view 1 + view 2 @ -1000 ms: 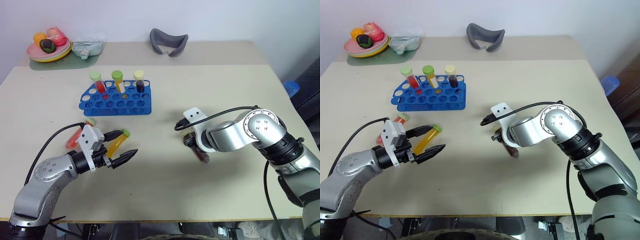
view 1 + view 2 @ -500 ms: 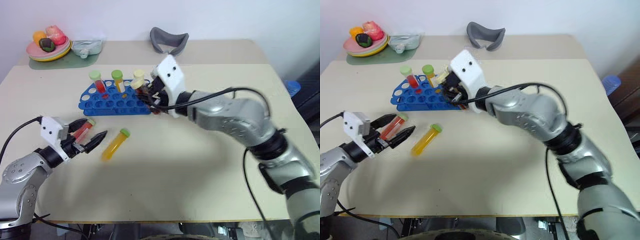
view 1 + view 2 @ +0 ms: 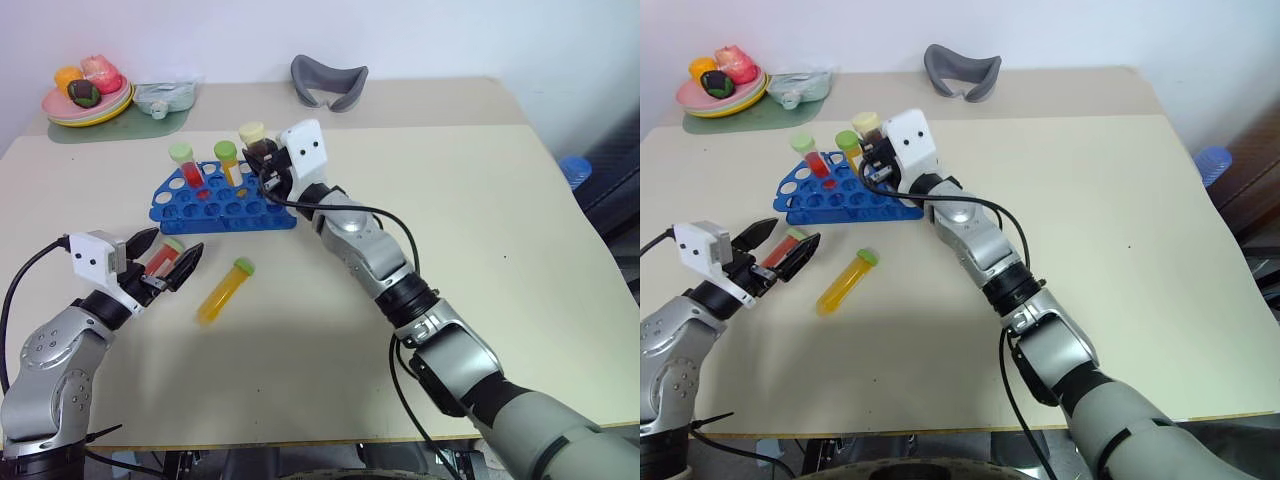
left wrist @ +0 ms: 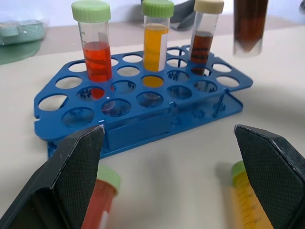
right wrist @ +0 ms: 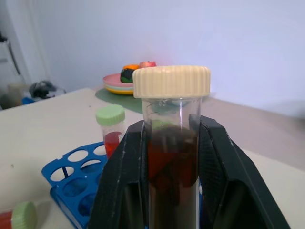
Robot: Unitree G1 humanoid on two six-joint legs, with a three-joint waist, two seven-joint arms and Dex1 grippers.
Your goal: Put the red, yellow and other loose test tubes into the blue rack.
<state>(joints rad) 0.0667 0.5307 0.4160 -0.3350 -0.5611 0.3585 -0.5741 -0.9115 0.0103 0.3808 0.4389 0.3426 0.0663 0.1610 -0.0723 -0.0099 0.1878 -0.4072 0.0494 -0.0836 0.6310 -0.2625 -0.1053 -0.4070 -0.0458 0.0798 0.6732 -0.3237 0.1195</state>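
Observation:
The blue rack [image 3: 222, 205] stands left of the table's centre with a red tube [image 4: 95, 55], a yellow tube [image 4: 157, 40] and a brown tube [image 4: 204, 36] upright in it. My right gripper [image 5: 172, 126] is shut on a dark brown, cream-capped test tube [image 3: 252, 131], held upright just above the rack's right end. A loose red tube [image 3: 160, 262] with a pale-green cap lies on the table between the fingers of my open left gripper [image 3: 176, 241], close to one finger. The loose yellow tube [image 3: 225, 290] with a green cap lies to the right of that gripper.
A pink plate of toy food [image 3: 85, 95] on a pale green mat and a pale container [image 3: 160, 97] sit at the far left corner. A grey curved object [image 3: 330, 80] lies at the back. A blue item [image 3: 578, 170] stands beyond the right edge.
My right arm swung up and left from mid-table to above the rack, turning the brown tube upright. My left gripper, still open, moved left from the yellow tube to the red one.

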